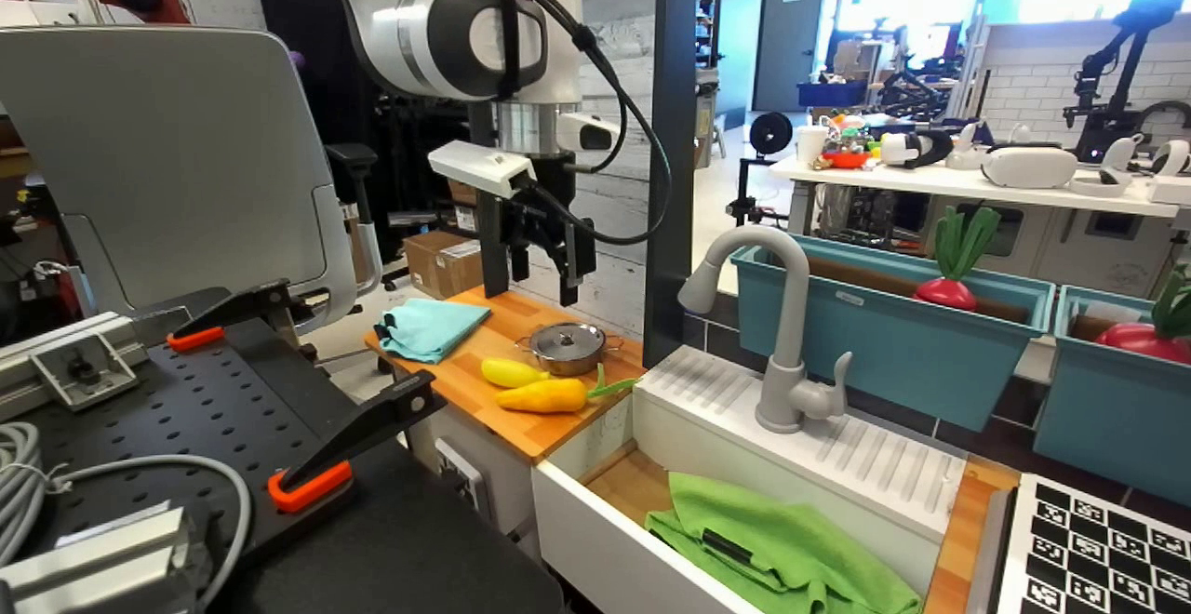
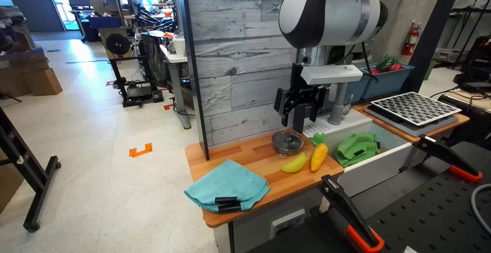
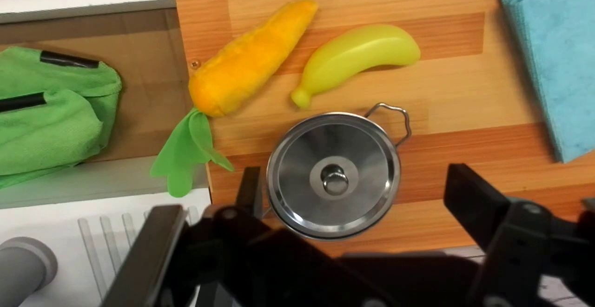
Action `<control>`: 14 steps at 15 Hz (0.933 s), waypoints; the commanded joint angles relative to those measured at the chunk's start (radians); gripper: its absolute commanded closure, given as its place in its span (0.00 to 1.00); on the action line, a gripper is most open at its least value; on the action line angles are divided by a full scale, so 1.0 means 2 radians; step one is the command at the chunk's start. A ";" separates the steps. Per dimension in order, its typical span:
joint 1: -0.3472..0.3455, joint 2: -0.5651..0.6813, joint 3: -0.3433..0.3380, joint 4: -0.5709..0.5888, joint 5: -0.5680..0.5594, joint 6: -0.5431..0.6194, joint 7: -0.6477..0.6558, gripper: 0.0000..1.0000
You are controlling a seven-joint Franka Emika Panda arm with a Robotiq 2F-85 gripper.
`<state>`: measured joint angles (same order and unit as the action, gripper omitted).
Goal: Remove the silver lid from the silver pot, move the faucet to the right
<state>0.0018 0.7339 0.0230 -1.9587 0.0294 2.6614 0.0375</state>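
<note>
The silver lid [image 1: 565, 342] sits on the silver pot [image 1: 584, 365] on the wooden counter. In the wrist view the lid [image 3: 302, 158] covers the pot; one wire handle of the pot [image 3: 406, 123] sticks out at upper right. They also show in an exterior view, lid [image 2: 287, 140] and pot [image 2: 285, 153]. My gripper [image 1: 544, 279] is open and empty, above the pot and apart from it. Its fingers [image 3: 354, 176] are wide apart in the wrist view. The grey faucet [image 1: 793, 316] stands upright behind the sink, its spout pointing toward the pot's side; its base [image 3: 23, 270] shows in the wrist view.
A yellow banana [image 3: 358, 58] and an orange carrot [image 3: 251, 60] lie beside the pot. A blue cloth [image 2: 230, 184] lies at the counter's end. A green cloth [image 1: 791, 540] lies in the sink [image 1: 595, 521]. A grey plank wall [image 2: 238, 53] stands behind the pot.
</note>
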 commanded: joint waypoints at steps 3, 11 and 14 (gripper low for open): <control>0.009 0.071 -0.009 0.081 0.008 -0.010 0.035 0.00; 0.015 0.116 -0.014 0.131 0.006 -0.019 0.056 0.00; 0.018 0.122 -0.014 0.139 0.005 -0.020 0.057 0.28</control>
<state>0.0135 0.9527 0.0125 -1.7297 0.0294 2.6551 0.1390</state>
